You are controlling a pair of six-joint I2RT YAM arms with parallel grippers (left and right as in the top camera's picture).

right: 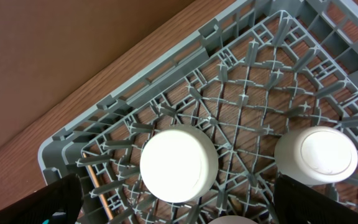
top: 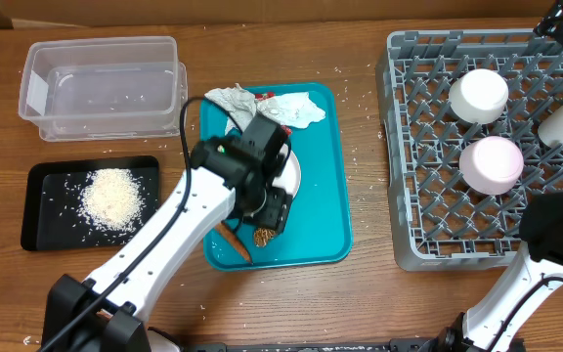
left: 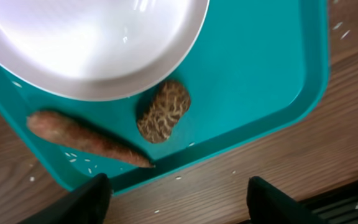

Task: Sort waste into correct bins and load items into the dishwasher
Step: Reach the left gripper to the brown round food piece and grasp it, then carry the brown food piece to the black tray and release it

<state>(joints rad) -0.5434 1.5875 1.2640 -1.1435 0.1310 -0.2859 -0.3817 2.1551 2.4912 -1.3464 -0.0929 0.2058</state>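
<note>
The left arm reaches over the teal tray (left: 260,81), wrist pitched down. The left gripper (left: 178,202) is spread wide and empty, with the carrot (left: 86,140), brown lump (left: 163,111) and plate (left: 92,43) just ahead of its tips. The right gripper (right: 176,200), also agape, hovers above the dish rack (right: 166,81), an upturned bowl (right: 179,155) beneath it.
</note>
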